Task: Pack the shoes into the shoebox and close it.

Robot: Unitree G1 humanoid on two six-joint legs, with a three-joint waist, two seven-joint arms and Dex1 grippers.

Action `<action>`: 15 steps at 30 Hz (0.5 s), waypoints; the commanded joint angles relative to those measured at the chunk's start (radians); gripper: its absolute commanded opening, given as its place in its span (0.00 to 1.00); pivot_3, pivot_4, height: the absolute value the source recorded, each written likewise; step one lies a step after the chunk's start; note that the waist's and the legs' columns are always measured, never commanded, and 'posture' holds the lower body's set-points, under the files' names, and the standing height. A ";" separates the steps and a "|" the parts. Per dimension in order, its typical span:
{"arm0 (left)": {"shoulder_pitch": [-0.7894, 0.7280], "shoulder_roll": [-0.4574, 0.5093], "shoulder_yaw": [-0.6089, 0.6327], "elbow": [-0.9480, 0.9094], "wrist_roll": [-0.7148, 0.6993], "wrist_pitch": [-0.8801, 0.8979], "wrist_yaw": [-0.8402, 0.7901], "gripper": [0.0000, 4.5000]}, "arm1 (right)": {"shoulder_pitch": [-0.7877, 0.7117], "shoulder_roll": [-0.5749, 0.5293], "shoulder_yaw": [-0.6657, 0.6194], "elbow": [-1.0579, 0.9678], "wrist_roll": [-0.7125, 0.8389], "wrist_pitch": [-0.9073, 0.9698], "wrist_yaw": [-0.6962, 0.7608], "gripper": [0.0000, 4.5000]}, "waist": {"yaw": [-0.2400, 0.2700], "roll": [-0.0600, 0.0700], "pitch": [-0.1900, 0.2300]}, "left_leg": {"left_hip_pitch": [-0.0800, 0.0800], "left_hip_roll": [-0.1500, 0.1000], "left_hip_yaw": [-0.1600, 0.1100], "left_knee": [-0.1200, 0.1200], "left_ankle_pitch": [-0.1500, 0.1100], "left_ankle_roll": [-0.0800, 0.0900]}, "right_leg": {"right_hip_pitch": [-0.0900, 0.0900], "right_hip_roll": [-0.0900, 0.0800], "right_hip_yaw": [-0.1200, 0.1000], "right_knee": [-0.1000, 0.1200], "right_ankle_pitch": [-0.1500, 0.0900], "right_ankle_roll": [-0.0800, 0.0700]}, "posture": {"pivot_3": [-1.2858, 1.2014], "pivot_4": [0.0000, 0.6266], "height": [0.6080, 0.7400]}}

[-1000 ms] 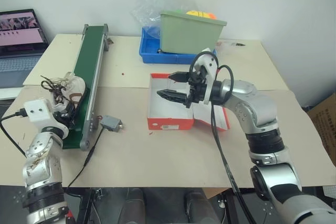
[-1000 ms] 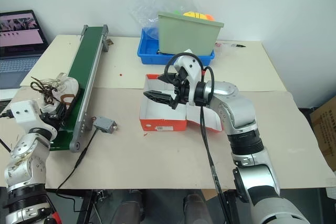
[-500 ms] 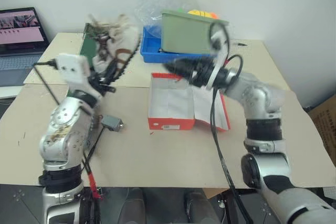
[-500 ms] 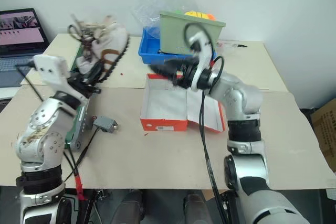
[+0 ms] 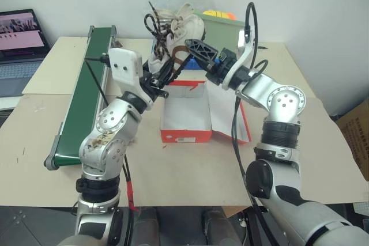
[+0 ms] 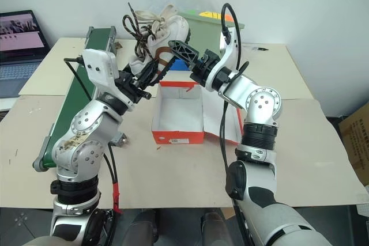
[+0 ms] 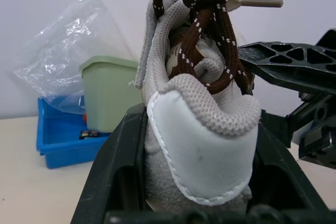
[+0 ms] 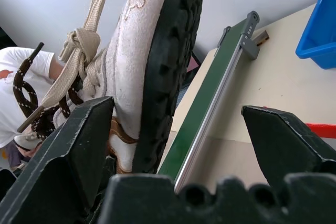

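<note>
Relocated since a second ago: shoes (image 5: pixel 173 30) — lifted off the green conveyor (image 5: pixel 81 99) at the worktop's left and now held aloft over the shoebox's far edge. Shoebox (image 5: pixel 185 116): lying open on the worktop (image 5: pixel 173 165), white interior empty, lid flat to its right. Left pincer (image 5: pixel 163 77): clamped on the cream shoes from below, laces dangling. Right pincer (image 5: pixel 193 47): jaws spread wide, raised beside the shoes, gripping nothing. Judgement — a handover or lowering into the box comes next. Behind: green bin (image 5: pixel 222 30).
</note>
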 commanded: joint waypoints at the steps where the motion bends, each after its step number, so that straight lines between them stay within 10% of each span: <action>1: -0.021 -0.028 -0.031 -0.038 0.007 -0.018 -0.001 0.40 | -0.004 -0.006 -0.001 -0.047 0.035 -0.015 -0.015 1.00 | 0.000 0.000 0.000 | 0.000 0.000 0.000 0.000 0.000 0.000 | 0.000 0.000 0.000 0.000 0.000 0.000 | 0.52 0.24 1.00; 15: -0.005 -0.061 -0.002 -0.068 -0.050 0.057 0.008 0.39 | -0.011 -0.026 0.018 -0.031 0.014 -0.081 -0.024 0.07 | -0.001 0.000 0.000 | 0.000 0.000 0.000 0.000 0.000 0.000 | 0.000 0.000 0.000 0.000 0.000 0.000 | 0.52 0.24 1.00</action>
